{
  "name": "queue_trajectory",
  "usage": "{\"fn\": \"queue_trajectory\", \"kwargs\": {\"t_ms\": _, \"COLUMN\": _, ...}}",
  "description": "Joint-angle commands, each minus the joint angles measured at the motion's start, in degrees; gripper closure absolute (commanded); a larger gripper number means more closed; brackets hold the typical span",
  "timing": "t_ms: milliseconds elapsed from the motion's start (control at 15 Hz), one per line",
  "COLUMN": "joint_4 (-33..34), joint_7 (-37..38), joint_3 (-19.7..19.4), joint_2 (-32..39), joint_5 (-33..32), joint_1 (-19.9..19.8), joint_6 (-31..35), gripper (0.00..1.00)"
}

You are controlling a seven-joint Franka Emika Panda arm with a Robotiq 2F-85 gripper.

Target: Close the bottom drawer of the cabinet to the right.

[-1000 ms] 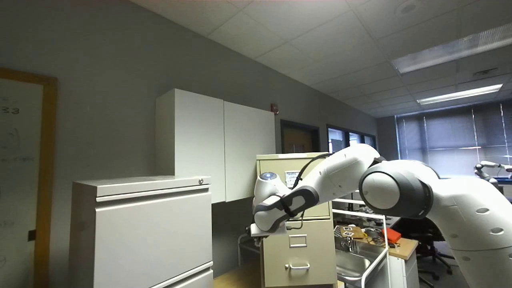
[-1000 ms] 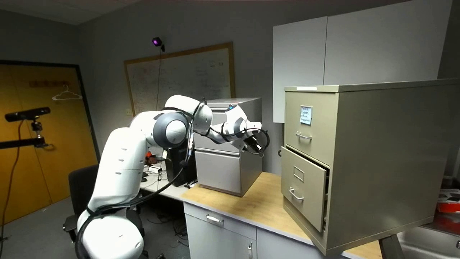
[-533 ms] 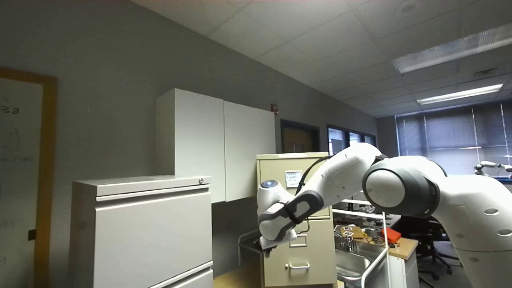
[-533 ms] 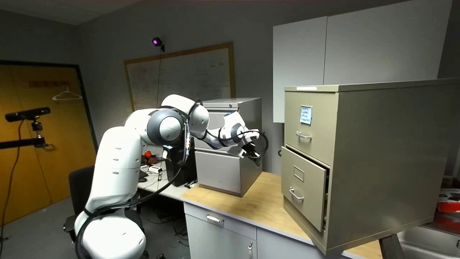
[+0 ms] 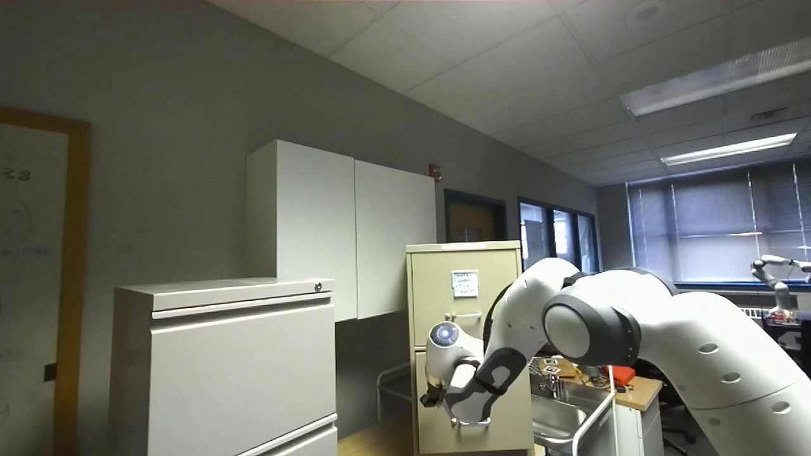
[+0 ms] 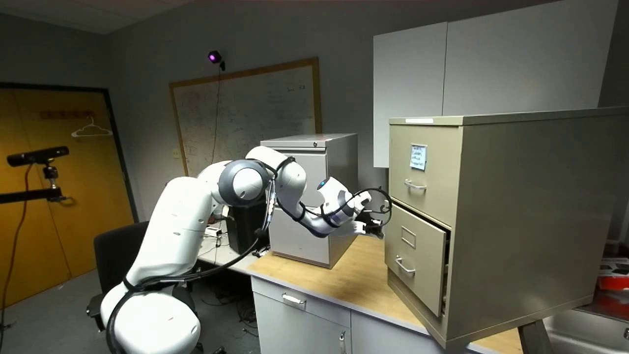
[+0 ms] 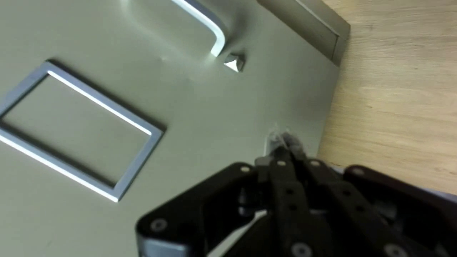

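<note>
The beige cabinet (image 6: 530, 211) shows in both exterior views (image 5: 437, 272). Its bottom drawer (image 6: 427, 260) stands slightly out, with a dark gap along its side and top edges. The bottom drawer's front, with its silver handle and label frame, fills much of the wrist view (image 7: 214, 117). The upper drawer (image 6: 437, 167) with the paper note is shut. My gripper (image 7: 285, 142) has its fingertips together with nothing between them. It is in front of the bottom drawer's front, near one side edge (image 6: 378, 230). I cannot tell whether the tips touch it. It also shows in an exterior view (image 5: 432, 400).
A grey-white cabinet (image 6: 300, 236) stands on the wooden counter (image 6: 358, 275) beside the arm. White cupboards (image 6: 521, 64) hang on the wall above. A metal sink (image 5: 557, 418) is beside the beige cabinet. A cable (image 6: 381, 189) loops around the wrist.
The arm has lowered and my gripper has moved down and towards the beige cabinet, with the wrist turned. The bottom drawer has not visibly moved.
</note>
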Motion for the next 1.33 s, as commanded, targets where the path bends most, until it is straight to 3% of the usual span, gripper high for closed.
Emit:
{"fn": "queue_trajectory", "kwargs": {"t_ms": 0, "joint_4": 7.1, "joint_7": -1.0, "joint_3": -4.6, "joint_2": 8.1, "joint_5": -7.6, "joint_1": 0.0, "joint_6": 6.0, "gripper": 1.0}}
{"fn": "queue_trajectory", "kwargs": {"t_ms": 133, "joint_4": 11.0, "joint_7": -2.6, "joint_3": -6.5, "joint_2": 12.0, "joint_5": -10.4, "joint_1": -1.1, "joint_6": 8.6, "gripper": 1.0}}
{"fn": "queue_trajectory", "kwargs": {"t_ms": 400, "joint_4": 18.4, "joint_7": -10.0, "joint_3": -6.2, "joint_2": 17.7, "joint_5": -11.4, "joint_1": -4.6, "joint_6": 10.0, "gripper": 1.0}}
{"fn": "queue_trajectory", "kwargs": {"t_ms": 667, "joint_4": 21.8, "joint_7": -19.5, "joint_3": -6.0, "joint_2": 18.8, "joint_5": -10.5, "joint_1": -6.4, "joint_6": 10.2, "gripper": 1.0}}
{"fn": "queue_trajectory", "kwargs": {"t_ms": 933, "joint_4": 22.4, "joint_7": -25.3, "joint_3": -7.4, "joint_2": 19.1, "joint_5": -10.8, "joint_1": -5.9, "joint_6": 11.1, "gripper": 1.0}}
{"fn": "queue_trajectory", "kwargs": {"t_ms": 1267, "joint_4": 22.0, "joint_7": -25.2, "joint_3": -11.9, "joint_2": 19.9, "joint_5": -10.5, "joint_1": -3.6, "joint_6": 15.0, "gripper": 0.98}}
